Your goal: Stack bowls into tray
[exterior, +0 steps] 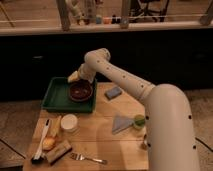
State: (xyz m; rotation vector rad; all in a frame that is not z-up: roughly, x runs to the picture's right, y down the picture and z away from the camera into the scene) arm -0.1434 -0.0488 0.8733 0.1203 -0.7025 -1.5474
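Sitting upright in the right half of the tray: one reddish-brown bowl | tray at far-left corner of table | gripper spread wide, empty, hovering just above bowl's far-left rim by tray's far edge | judgement: bowl looks placed; retreat should go straight up, clearing bowl rim and tray wall, then swing | no second bowl seen

Gripper over tray's far rim, indistinct
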